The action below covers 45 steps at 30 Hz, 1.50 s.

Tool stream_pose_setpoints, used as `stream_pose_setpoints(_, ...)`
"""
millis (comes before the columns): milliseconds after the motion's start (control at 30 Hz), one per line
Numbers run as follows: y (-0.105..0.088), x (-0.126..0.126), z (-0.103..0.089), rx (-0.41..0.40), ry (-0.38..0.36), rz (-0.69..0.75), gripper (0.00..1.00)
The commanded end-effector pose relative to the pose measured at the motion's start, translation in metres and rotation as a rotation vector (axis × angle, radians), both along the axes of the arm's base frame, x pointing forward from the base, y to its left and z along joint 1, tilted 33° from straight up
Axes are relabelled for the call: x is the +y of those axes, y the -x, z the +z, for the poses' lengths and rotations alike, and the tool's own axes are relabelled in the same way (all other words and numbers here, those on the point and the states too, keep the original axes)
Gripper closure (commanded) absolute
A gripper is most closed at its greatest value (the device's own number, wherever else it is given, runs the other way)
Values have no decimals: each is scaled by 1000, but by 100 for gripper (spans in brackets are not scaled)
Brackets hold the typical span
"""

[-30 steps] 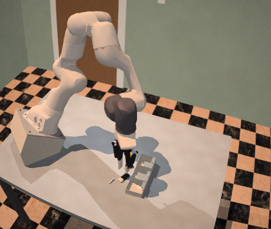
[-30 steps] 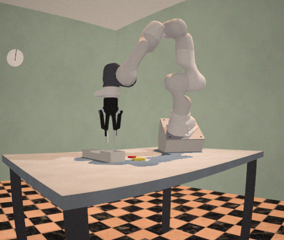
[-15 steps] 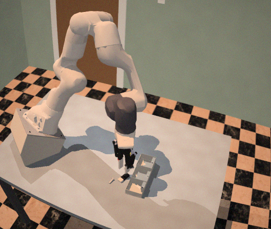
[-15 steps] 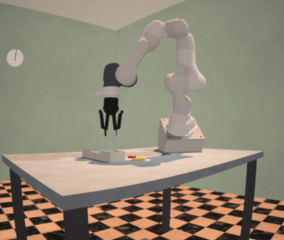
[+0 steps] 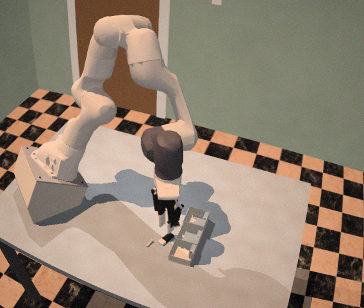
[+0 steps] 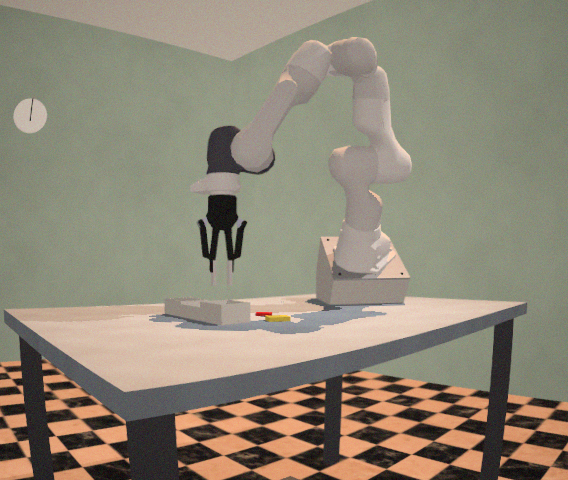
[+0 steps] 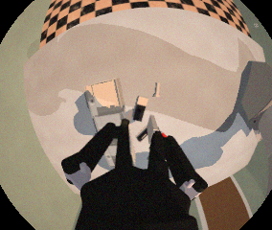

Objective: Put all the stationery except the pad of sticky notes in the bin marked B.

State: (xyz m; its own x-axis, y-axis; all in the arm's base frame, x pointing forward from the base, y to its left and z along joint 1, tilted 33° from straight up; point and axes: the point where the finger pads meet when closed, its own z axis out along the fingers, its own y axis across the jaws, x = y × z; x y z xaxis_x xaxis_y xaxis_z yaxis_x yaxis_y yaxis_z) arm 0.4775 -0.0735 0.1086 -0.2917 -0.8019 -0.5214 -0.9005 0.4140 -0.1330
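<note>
My gripper points down above the table beside the bins, its fingers a little apart with nothing between them. A black-and-pale block lies beside the bins. A small pale piece lies farther from them. A small dark thing lies near the fingers in the wrist view. A red thing and a yellow block lie on the table; the fingers hide most of both in the top view. I cannot read the bin letters.
The grey bins form one row of three compartments on the table, close beside the gripper. Their low walls stand near the black-and-pale block. The robot's base block stands at the other end of the table.
</note>
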Motion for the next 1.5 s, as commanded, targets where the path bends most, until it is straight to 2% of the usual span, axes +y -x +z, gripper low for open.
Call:
stream_pose_setpoints(0,1,0,0,5,-5,-8,77)
stream_pose_setpoints(300,1,0,0,5,-5,-8,77)
stream_pose_setpoints(700,-18,18,-41,5,-5,-8,77)
stream_pose_setpoints(767,-18,18,-41,5,-5,-8,77)
stream_pose_setpoints(867,-24,22,-51,5,-5,-8,77)
stream_pose_setpoints(1467,-23,23,-52,5,-5,-8,77)
